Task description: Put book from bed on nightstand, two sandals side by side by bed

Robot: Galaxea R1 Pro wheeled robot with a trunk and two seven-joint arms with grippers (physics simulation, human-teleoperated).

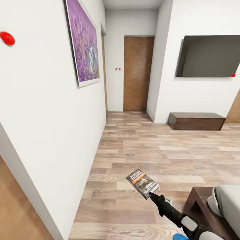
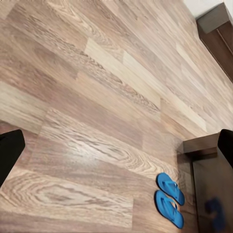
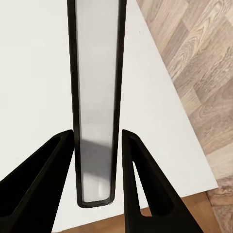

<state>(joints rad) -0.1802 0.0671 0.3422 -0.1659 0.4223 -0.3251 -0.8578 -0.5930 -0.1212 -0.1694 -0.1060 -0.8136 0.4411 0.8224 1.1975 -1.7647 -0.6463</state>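
Floor [image 1: 140, 146] of wood planks lies open through the middle of the head view, bounded by a white wall [image 1: 50, 133] with a purple picture [image 1: 85, 43] at the left and running to a brown door [image 1: 137, 73] at the far end. A dark screen [image 1: 210, 56] hangs on the right-hand wall above a low dark cabinet [image 1: 196, 120]. The corner of the bed [image 1: 200, 203] juts in at lower right, its grey mattress [image 1: 230, 200] on a dark frame. The right jaws [image 1: 150, 194] are closed on the book [image 1: 142, 183], held out over the floor, cover up.

From the left wrist, the two sandals [image 2: 170, 199] lie side by side on the planks, just beside a dark wooden edge [image 2: 204, 145]. The left fingertips [image 2: 9, 150] stand wide apart at the frame's sides, well clear of the sandals.

From the right wrist, the book's [image 3: 96, 97] edge stands clamped between the two black fingers [image 3: 48, 179], white wall and planks behind.
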